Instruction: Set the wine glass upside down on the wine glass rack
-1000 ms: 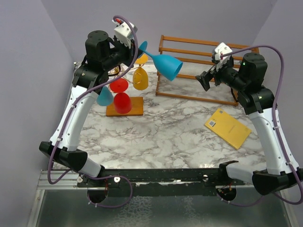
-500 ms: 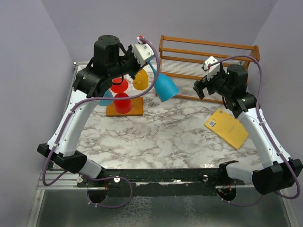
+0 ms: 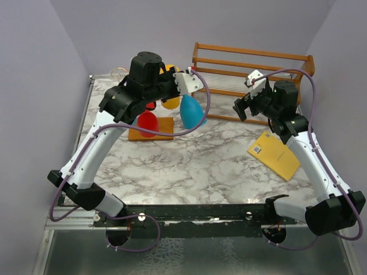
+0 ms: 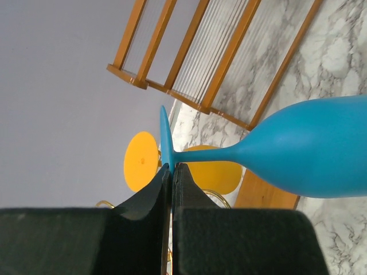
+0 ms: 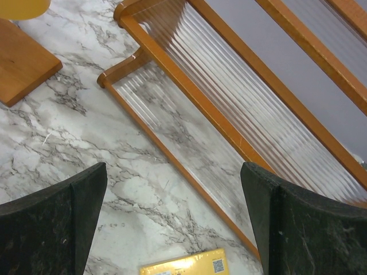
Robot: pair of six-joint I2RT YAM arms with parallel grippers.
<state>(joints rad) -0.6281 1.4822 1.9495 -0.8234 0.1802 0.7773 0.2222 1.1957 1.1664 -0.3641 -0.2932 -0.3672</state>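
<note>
My left gripper (image 3: pixel 194 82) is shut on the foot of a blue wine glass (image 3: pixel 192 112), which hangs bowl-down just right of the wine glass rack. In the left wrist view the fingers (image 4: pixel 171 169) pinch the thin blue foot (image 4: pixel 165 137), and the bowl (image 4: pixel 312 153) stretches to the right. The rack's orange-brown base (image 3: pixel 163 129) holds a red glass (image 3: pixel 148 122) and an orange glass (image 3: pixel 170 103). Its gold wire (image 4: pixel 217 195) shows only in bits behind my arm. My right gripper (image 3: pixel 239 106) is open and empty, well right of the rack.
A large brown slatted shelf rack (image 3: pixel 252 71) stands at the back right and fills the right wrist view (image 5: pixel 229 114). A yellow book (image 3: pixel 275 153) lies on the marble right of centre, with its edge in the right wrist view (image 5: pixel 183 267).
My left arm has swung the blue glass down, turning its bowl from sideways to pointing down. My right arm dropped slightly and shifted left, staying open.
</note>
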